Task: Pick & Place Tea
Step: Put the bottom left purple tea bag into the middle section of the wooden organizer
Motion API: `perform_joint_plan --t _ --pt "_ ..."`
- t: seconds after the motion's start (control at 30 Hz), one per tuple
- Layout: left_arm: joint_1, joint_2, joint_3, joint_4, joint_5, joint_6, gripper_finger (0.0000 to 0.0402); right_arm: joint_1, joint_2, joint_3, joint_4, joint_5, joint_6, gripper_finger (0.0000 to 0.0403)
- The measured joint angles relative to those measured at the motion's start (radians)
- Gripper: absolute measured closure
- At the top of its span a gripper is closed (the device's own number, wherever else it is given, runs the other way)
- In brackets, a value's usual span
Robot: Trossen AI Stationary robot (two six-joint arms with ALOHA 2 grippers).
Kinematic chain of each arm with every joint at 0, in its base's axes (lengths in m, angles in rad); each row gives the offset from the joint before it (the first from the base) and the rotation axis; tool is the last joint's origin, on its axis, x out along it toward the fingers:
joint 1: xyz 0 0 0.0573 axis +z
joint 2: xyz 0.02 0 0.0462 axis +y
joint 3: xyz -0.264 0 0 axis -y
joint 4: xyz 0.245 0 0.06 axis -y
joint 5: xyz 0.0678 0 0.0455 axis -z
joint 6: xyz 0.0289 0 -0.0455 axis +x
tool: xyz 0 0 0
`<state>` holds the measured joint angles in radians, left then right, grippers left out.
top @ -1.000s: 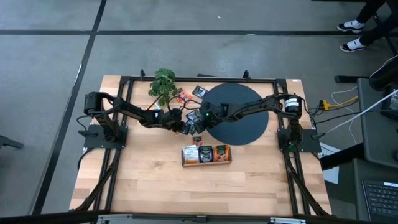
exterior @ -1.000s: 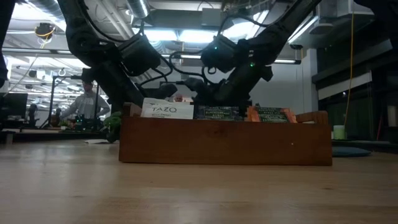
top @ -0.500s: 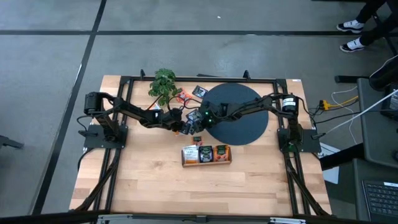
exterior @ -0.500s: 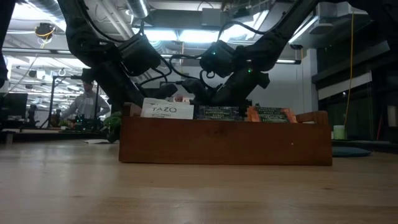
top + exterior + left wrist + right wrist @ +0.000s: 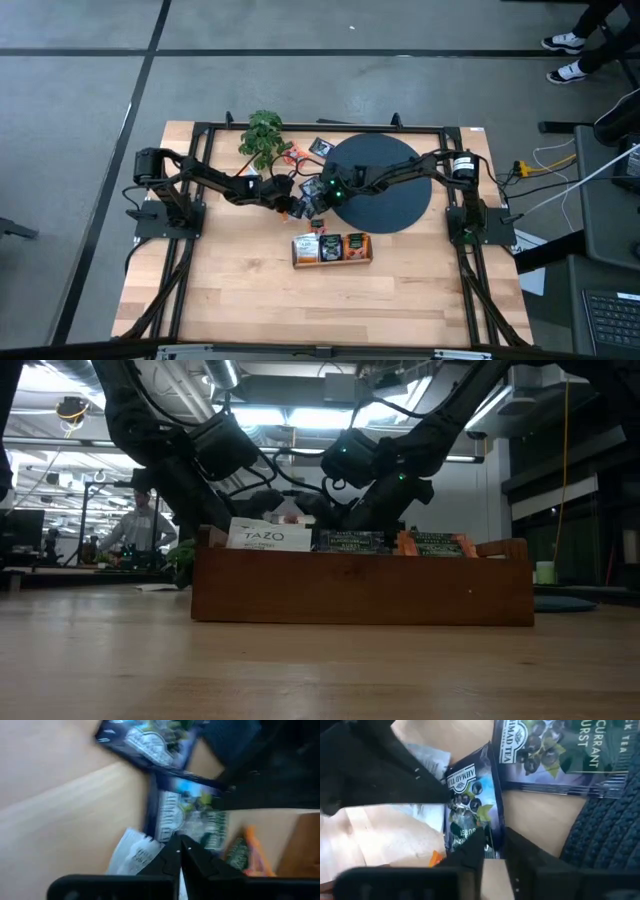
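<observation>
Blackcurrant tea packet (image 5: 472,817) pinched at edge by right hand (image 5: 492,851); left hand (image 5: 180,851) closed on it too, over white packet (image 5: 132,855) on bench (image 5: 250,290).

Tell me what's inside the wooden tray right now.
Wooden tray holds upright tea packets: white Tazo, dark teal, orange. Its front wall hides their lower parts.

Beyond my claw: a grey concrete floor (image 5: 80,90) crossed by dark seams surrounds the wooden table (image 5: 250,300). Strip lights (image 5: 265,415) glow on the ceiling far behind; a person (image 5: 140,525) stands at a distant bench, and a desk (image 5: 610,230) stands off to my side.
</observation>
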<state>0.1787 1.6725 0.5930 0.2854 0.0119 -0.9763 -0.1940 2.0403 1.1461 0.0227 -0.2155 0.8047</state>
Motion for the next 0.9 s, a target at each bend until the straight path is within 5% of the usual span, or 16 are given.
perform_joint_plan --t 0.17,0.47,0.9 --pt "0.000 -0.004 0.000 -0.005 0.011 -0.003 0.0393 0.000 0.002 -0.001 0.000 0.000 -0.018 0.0393" --pt "0.000 -0.025 0.000 -0.004 0.007 0.048 0.0344 0.000 0.002 -0.001 -0.005 -0.005 -0.050 0.0398" --pt "0.001 -0.270 0.002 -0.105 -0.079 0.179 0.0336 -0.017 -0.011 0.021 -0.050 -0.041 -0.147 0.0400"
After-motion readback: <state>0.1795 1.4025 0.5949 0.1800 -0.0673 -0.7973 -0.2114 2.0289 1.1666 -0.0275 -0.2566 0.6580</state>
